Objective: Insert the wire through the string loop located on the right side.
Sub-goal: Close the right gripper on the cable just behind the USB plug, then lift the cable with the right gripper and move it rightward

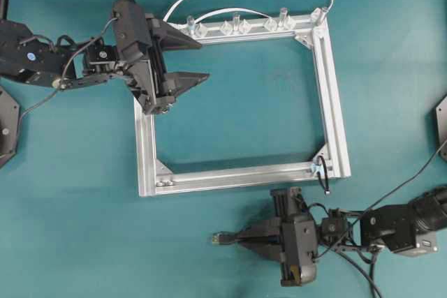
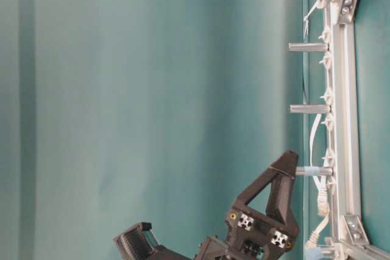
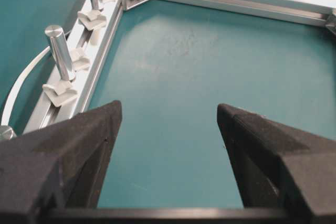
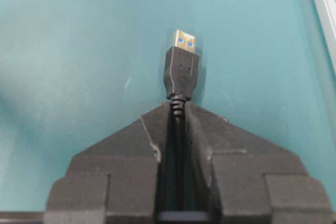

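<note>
- Overhead: the right gripper (image 1: 239, 239) pinches the thin black wire (image 1: 222, 239) near its plug, low on the teal bench (image 1: 70, 242), well apart from the small black string loop (image 1: 323, 173) on the silver aluminium frame (image 1: 334, 102); the left gripper (image 1: 202, 61) is spread.
- Table-level: wire and loop hidden.
- Left wrist: fingers (image 3: 79, 145) wide apart.
- Right wrist: fingers (image 4: 210, 135) pressed on the wire behind the plug.

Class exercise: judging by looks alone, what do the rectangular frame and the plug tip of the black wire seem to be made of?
Frame: likely aluminium, matte silver, with slotted extruded channels. Plug tip: metal, shiny gold-coloured, possibly plated; the plug body behind it looks like moulded black plastic.
</note>
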